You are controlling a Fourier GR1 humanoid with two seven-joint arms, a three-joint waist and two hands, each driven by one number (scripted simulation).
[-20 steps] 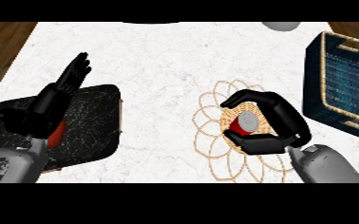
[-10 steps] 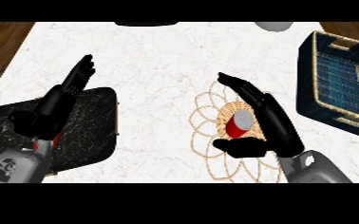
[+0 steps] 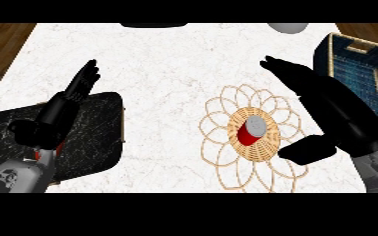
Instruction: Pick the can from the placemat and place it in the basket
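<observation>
Can (image 3: 252, 130) sits upright at the centre of the round woven placemat (image 3: 221, 130), red body, grey top, and nothing is touching it. The right robot hand (image 3: 325, 111) is spread wide just to its right, fingers straight and pointing away up the counter (image 3: 170, 60), thumb stuck out low near the placemat's edge, holding nothing. The left robot hand (image 3: 63, 107) rests open over the dark mat (image 3: 96, 130) at the left, fingers up, out of the play. The basket (image 3: 353, 62), dark with blue slats, waits at the far right edge, just beyond the right hand. The right hand is drawing back from the can, to the right, and the grasp is still to be made: bring the palm in sideways until the can stands between thumb and fingers, then curl round its middle, not its top, so it does not tip on the wicker. Once it is caught, a straight lift before swinging right should keep it off the basket's rim.
</observation>
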